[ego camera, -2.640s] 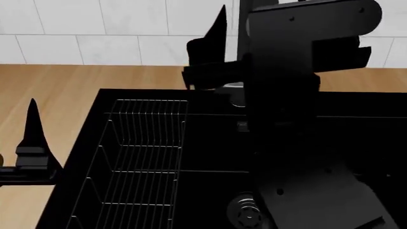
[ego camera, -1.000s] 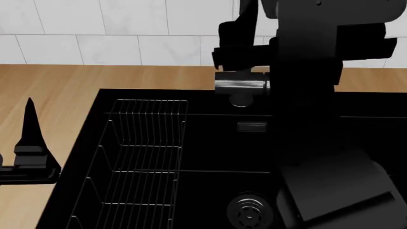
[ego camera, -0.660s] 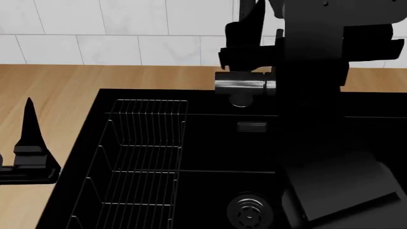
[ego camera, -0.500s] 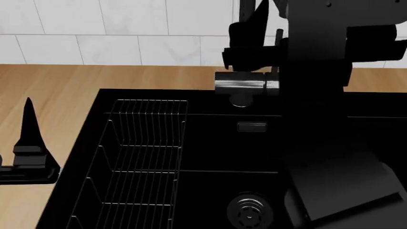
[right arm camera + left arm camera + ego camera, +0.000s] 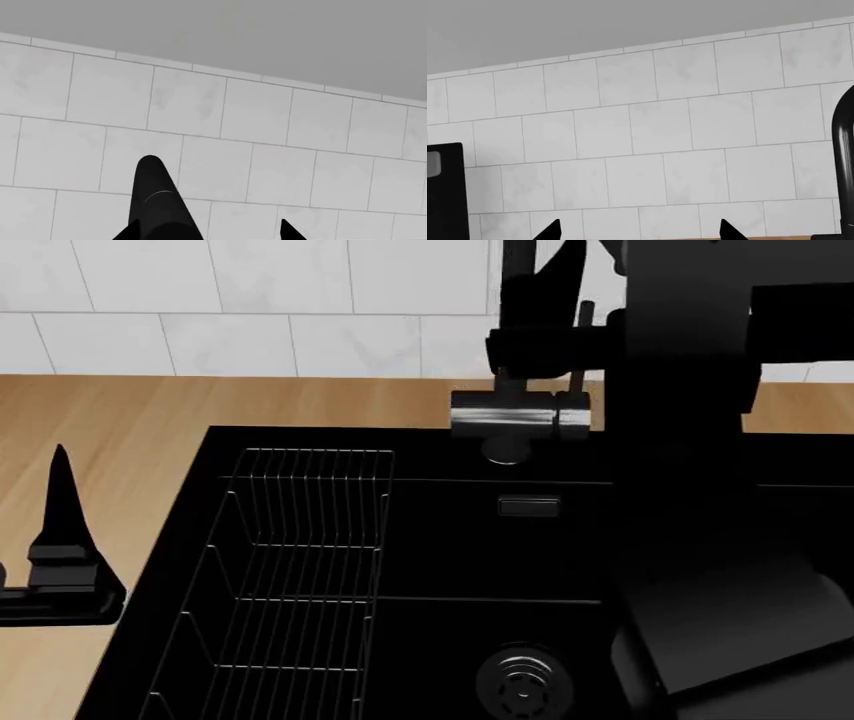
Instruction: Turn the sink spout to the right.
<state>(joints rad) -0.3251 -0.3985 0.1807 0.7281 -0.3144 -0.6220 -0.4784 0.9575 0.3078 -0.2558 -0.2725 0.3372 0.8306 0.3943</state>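
Black right gripper (image 5: 554,320) is up against the sink spout (image 5: 513,300) behind the sink (image 5: 441,540), apparently to push it rightward, fingers spread w/ spout by one fingertip; left gripper (image 5: 60,540) idles released over counter (image 5: 147,430); right arm blocks much.

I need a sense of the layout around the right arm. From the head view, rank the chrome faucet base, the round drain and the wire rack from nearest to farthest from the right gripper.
Measured from the right gripper at the back of the sink:
1. Chrome faucet base, just below it at the back rim.
2. Wire rack, in the basin's left side.
3. Round drain, on the basin floor near the front.
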